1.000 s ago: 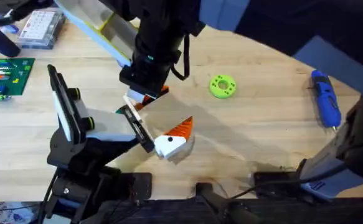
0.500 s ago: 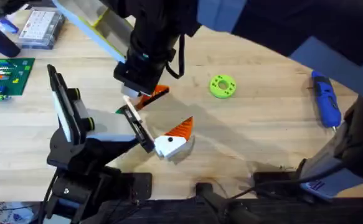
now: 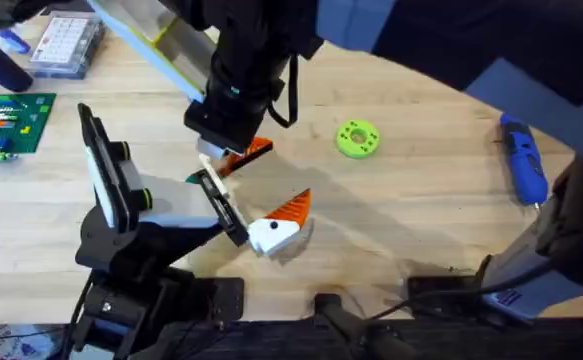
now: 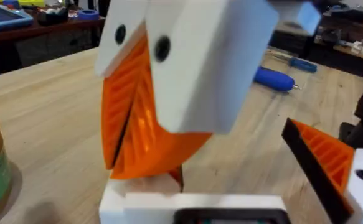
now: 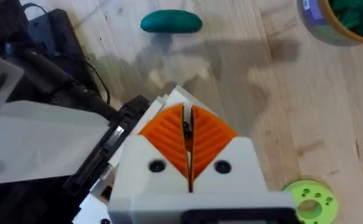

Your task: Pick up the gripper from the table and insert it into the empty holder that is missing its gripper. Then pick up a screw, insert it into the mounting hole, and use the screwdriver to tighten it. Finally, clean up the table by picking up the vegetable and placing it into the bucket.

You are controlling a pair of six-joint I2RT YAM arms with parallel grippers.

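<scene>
I see the green ring disc (image 3: 358, 138) near the middle of the desk and the blue screwdriver (image 3: 522, 160) near the desk's (image 3: 391, 210) far right edge. My right end effector (image 5: 187, 144) is pressed together beside the holder (image 3: 161, 205), whose mounted gripper (image 3: 283, 218) sits near the front edge.

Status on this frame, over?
Left gripper open, right gripper shut above white-bodied black-railed holder. One orange ribbed finger mounted; second rail bare. Blue pen-shaped screwdriver lying aside.

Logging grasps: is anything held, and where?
Cannot tell for sure: the right gripper is shut over the holder, a white piece at its tips.
</scene>
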